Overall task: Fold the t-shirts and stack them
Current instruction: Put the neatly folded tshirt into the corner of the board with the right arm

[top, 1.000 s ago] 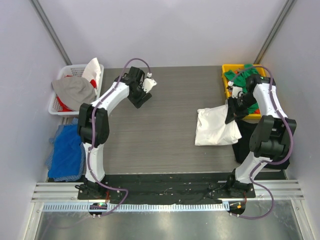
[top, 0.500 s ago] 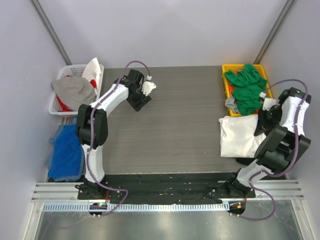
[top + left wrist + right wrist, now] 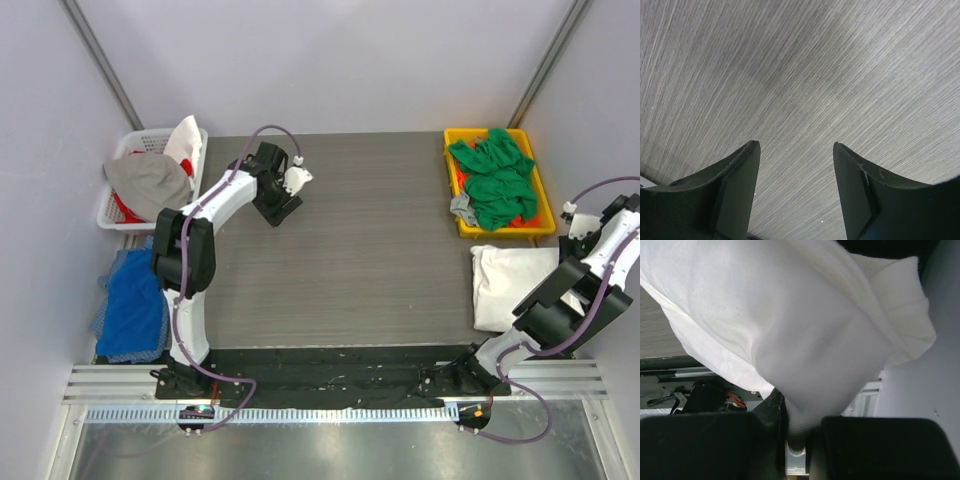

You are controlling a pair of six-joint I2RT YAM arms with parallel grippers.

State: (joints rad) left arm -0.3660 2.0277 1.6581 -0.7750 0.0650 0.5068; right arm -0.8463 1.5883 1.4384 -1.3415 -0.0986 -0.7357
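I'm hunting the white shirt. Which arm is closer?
Right. The right end effector pinches the white shirt; the left end effector hovers open, far across the table.

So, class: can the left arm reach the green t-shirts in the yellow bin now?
Probably not: nothing blocks it, but the green t-shirts lie far right, across the table from the left gripper.
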